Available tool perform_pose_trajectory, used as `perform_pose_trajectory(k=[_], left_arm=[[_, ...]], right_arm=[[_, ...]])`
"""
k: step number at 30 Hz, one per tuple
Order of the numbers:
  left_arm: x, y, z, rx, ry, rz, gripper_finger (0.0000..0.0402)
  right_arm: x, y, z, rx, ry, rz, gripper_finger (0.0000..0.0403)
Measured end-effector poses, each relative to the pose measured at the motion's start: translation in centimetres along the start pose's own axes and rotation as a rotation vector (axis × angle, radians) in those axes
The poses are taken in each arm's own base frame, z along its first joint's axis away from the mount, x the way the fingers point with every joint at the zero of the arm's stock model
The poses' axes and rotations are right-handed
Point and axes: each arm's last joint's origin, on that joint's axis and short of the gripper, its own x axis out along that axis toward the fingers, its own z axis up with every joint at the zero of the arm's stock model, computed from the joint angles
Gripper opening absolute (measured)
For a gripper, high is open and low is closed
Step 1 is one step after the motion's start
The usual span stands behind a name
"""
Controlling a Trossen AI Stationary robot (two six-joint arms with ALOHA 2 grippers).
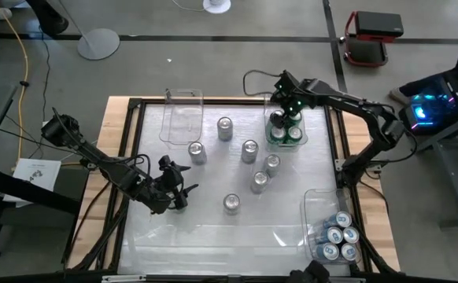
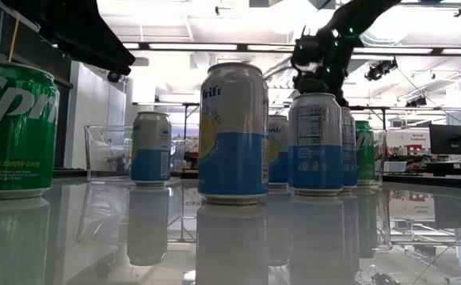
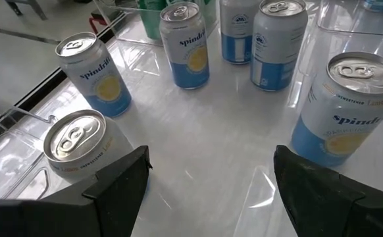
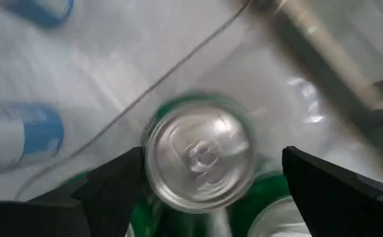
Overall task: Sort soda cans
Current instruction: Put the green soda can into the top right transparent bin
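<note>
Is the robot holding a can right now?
No. The right pincer hangs open over a green can in the bin. The left pincer is open too.

Six blue-and-white soda cans (image 3: pixel 190 45) stand upright beyond the spread left fingers (image 3: pixel 122 181).

Green cylindrical metal soda cans (image 1: pixel 286 129) under my right gripper (image 4: pixel 208 172); blue-and-white striped cans (image 3: pixel 186 46) with yellow lemon marks before my left.

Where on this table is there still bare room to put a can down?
Bare: the near strip between the left tool and the bin of blue cans. Crowded: the middle cluster of cans and the green-can bin under the right tool.
</note>
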Motion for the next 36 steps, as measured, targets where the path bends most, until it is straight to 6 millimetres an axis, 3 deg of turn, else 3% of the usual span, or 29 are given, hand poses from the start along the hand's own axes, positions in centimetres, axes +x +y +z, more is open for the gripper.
perform_pose_trajectory(k=[7,15,20,23,29,36], left_arm=[[-0.7,0.0,-0.1,0.012,0.047,-0.089,0.0303],[-4.5,1.5,0.3,-0.010,0.185,-0.246,0.0303],[-7.5,3.0,2.4,-0.039,0.335,-0.322,0.0303],[-8.3,3.0,2.9,-0.065,0.367,-0.385,0.0303],[-8.5,2.1,1.5,-0.130,0.633,-0.436,0.0303],[-7.9,0.0,-1.2,-0.184,0.758,-0.332,0.0303]], right_arm=[[-4.8,1.1,0.4,-0.061,-0.121,-0.141,0.0346],[-8.7,6.2,-2.3,-0.150,-0.361,-0.092,0.0346],[-8.3,10.6,-4.3,-0.231,-0.503,0.048,0.0346],[-7.6,13.0,-5.3,-0.268,-0.580,0.130,0.0346],[-5.9,16.6,-7.8,-0.317,-0.686,0.178,0.0346],[-6.5,18.8,-9.9,-0.347,-0.729,0.101,0.0346]])
